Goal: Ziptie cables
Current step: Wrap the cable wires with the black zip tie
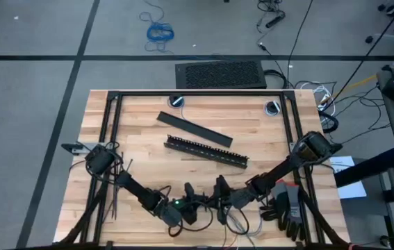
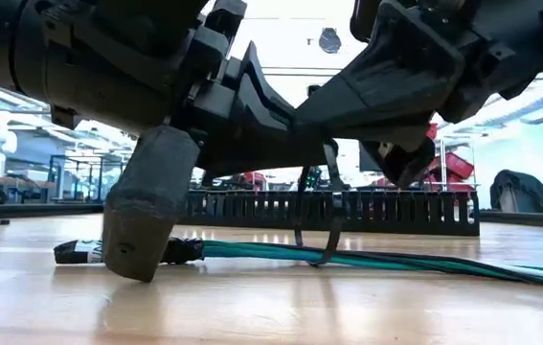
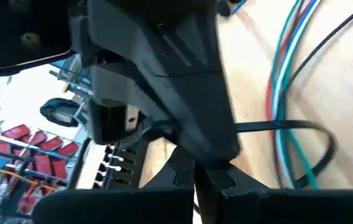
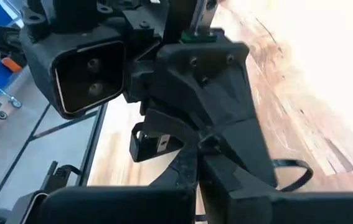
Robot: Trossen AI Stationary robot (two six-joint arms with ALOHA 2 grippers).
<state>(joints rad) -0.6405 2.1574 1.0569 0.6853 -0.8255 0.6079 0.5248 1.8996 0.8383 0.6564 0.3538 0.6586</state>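
The cables (image 2: 395, 261), a bundle of thin green, blue, red and pale wires (image 3: 282, 93), lie flat on the wooden table near its front edge. One black ziptie (image 2: 333, 230) forms a loose loop around them (image 3: 325, 140). My left gripper (image 1: 195, 201) and right gripper (image 1: 217, 198) meet tip to tip just above the bundle, both shut. Spare zipties (image 1: 117, 191) lie at the table's left, beside my left arm. In the low view a dark padded finger (image 2: 147, 211) reaches down to the table in front of the cables' black taped end (image 2: 79, 251). My left gripper is shut at the spot where the ziptie's loop closes, fingers roughly level and coming from the table's left. The right gripper stands in front of the contact, so the part it has stays hidden. My right gripper pinches the ziptie's tail (image 3: 251, 127), which runs from the loop in between its fingers. It comes from the table's right, slanting down. The loop (image 4: 291, 175) hangs slack below it, around the cables on the table.
A black slotted bar (image 1: 207, 151) lies across the table's middle, just behind the grippers, with a flat black bar (image 1: 193, 129) beyond it. Black gloves (image 1: 287, 208) lie at the front right. A black frame (image 1: 197, 94) borders the table.
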